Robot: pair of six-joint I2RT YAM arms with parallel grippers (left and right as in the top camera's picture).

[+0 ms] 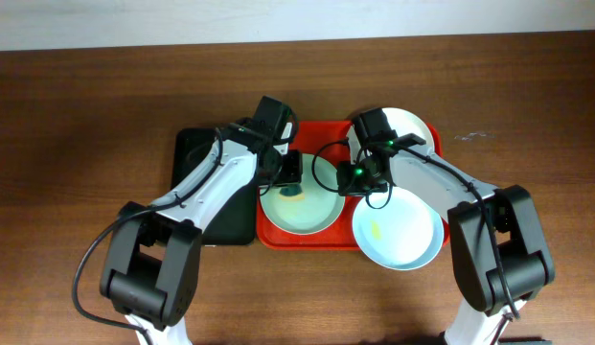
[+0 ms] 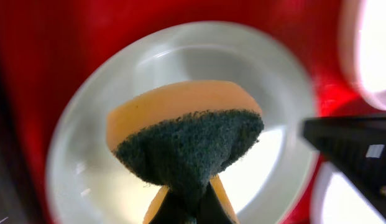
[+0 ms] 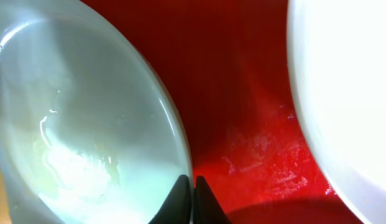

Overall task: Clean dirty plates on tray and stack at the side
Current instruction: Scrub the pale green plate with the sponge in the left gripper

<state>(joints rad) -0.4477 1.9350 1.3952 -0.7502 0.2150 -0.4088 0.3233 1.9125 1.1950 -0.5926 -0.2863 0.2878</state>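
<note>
A pale green plate (image 1: 311,213) (image 2: 180,56) (image 3: 74,112) with yellowish smears lies on the red tray (image 1: 321,129) (image 3: 242,93). My left gripper (image 1: 290,172) (image 2: 191,202) is shut on a yellow sponge with a dark green scouring face (image 2: 186,137), held just over that plate's middle. My right gripper (image 1: 355,178) (image 3: 193,185) is shut on the plate's right rim, one finger over the plate and one over the tray. A white plate (image 1: 412,129) (image 3: 348,93) sits at the tray's back right. A pale blue plate (image 1: 398,230) with a yellow smear overhangs the tray's front right corner.
A narrow black tray (image 1: 196,158) lies against the red tray's left side, under my left arm. Bare brown tabletop (image 1: 77,125) stretches to both sides and behind. Both arms reach in from the front edge.
</note>
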